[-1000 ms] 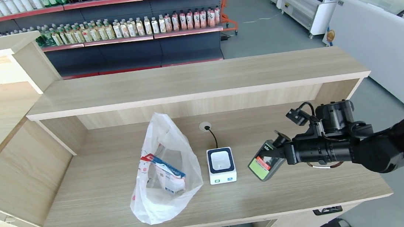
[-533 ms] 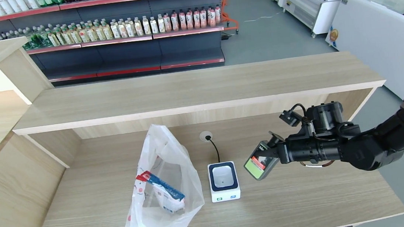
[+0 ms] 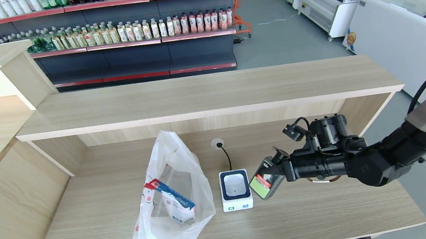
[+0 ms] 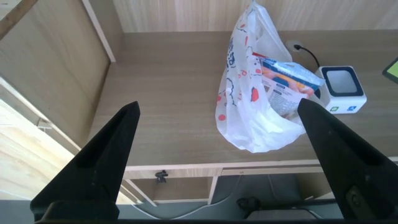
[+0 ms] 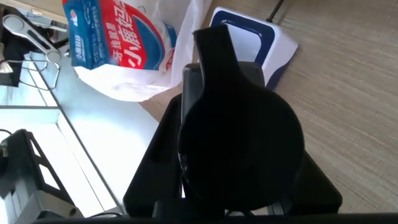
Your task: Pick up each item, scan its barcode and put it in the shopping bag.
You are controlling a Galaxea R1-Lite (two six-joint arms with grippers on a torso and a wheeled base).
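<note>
Clamps one flat grey packet with glossy green-and-red label [image 3: 261,185] in the right gripper [image 3: 278,166] just beside one boxy white glass-topped scanner [image 3: 235,189], near one crinkly translucent plastic shopping bag [image 3: 169,233] containing one blue-and-red carton [image 3: 174,201], with the left gripper [image 4: 217,107] spread wide apart.

I had bright, even daylight across the counter [image 3: 323,210], and the far right looked brightest, where the freezer lids [image 3: 416,0] threw pale glare. Shadows were soft: a dim band sat under the upper ledge [image 3: 202,93], and only a faint shadow hugged the foot of the shopping bag [image 3: 175,216], whose plastic caught white highlights. The right arm [image 3: 373,162] showed near-black with little surface detail, and the left gripper [image 4: 219,109] as two dark wedges against the lit wood. Straight edges bowed toward the head view's borders.
</note>
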